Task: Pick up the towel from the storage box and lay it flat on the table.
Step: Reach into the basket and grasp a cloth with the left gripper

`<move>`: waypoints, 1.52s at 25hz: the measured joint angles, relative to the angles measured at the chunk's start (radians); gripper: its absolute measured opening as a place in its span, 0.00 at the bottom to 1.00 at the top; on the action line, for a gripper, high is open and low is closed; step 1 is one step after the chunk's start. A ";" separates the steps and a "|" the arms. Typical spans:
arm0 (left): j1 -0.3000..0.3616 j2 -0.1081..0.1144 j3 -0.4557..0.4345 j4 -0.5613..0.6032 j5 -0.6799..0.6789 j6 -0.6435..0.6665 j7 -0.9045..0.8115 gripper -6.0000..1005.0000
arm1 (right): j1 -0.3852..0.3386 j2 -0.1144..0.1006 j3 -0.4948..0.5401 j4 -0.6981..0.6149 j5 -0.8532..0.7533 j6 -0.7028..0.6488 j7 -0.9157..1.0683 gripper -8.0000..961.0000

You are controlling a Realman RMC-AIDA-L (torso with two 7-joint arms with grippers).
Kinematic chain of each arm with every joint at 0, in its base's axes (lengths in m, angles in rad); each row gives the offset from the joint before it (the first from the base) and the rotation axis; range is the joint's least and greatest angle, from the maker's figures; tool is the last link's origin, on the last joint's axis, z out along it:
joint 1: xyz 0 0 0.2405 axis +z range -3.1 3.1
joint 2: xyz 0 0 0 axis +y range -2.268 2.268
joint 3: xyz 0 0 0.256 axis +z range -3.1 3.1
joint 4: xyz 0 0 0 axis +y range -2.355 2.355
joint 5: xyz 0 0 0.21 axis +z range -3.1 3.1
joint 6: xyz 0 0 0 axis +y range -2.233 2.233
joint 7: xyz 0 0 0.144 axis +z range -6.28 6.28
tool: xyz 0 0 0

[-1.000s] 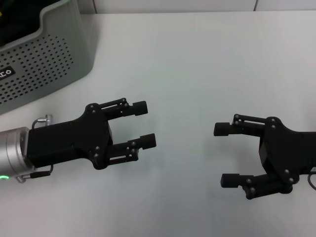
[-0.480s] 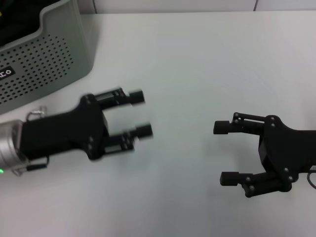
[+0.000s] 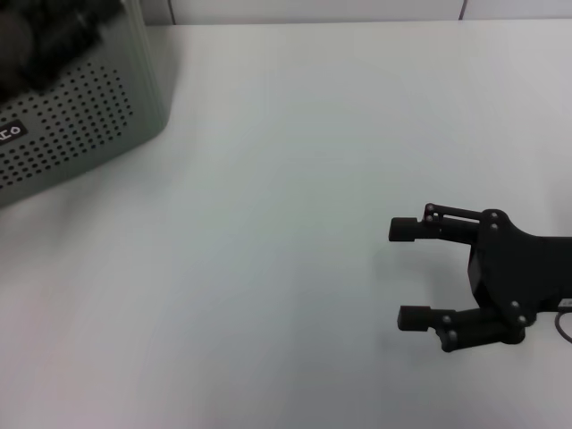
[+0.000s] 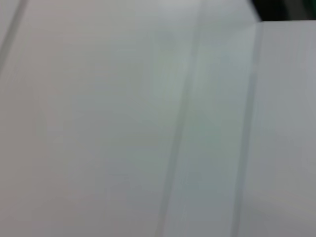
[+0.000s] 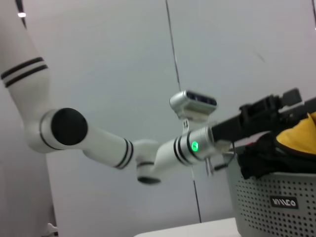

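Observation:
The storage box (image 3: 80,116) stands at the table's (image 3: 295,143) far left corner. It also shows in the right wrist view (image 5: 266,202) with its black label (image 5: 282,202). The towel (image 5: 298,136) lies bunched in the box, its yellow-orange side up over a dark fold. My left gripper (image 5: 302,102) hangs just above the towel with its fingers apart and nothing in them. In the head view it is a dark blur (image 3: 49,31) over the box and covers the towel. My right gripper (image 3: 404,273) hovers open and empty over the table's right side.
The left arm (image 5: 113,148) reaches across toward the box, with a green light on its wrist. The left wrist view shows only blurred pale surfaces. A wall stands behind the table.
My left gripper has swung from the middle-left of the table up and back to above the storage box. The right gripper has hardly moved.

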 joint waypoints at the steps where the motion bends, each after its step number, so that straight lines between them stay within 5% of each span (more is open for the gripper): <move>1: 0.001 -0.004 0.000 0.044 -0.001 -0.044 -0.047 0.69 | 0.002 0.000 -0.001 0.005 0.000 0.008 0.000 0.90; 10: -0.005 -0.011 0.013 0.274 0.003 -0.378 -0.253 0.69 | 0.015 0.003 -0.004 0.022 -0.001 0.024 -0.002 0.90; 16: 0.087 -0.015 0.063 0.453 0.010 -0.516 -0.344 0.69 | 0.012 0.003 -0.006 0.024 -0.001 0.025 -0.010 0.90; 24: 0.274 -0.014 0.367 0.740 0.096 -0.800 -0.487 0.69 | 0.025 0.002 -0.006 0.034 -0.001 0.030 -0.021 0.90; 32: 0.329 -0.015 0.590 0.794 0.216 -1.064 -0.498 0.65 | 0.026 0.000 -0.014 0.034 -0.005 0.041 -0.035 0.90; 38: 0.326 -0.013 0.661 0.786 0.289 -1.211 -0.502 0.62 | 0.021 0.002 -0.014 0.034 -0.005 0.034 -0.035 0.90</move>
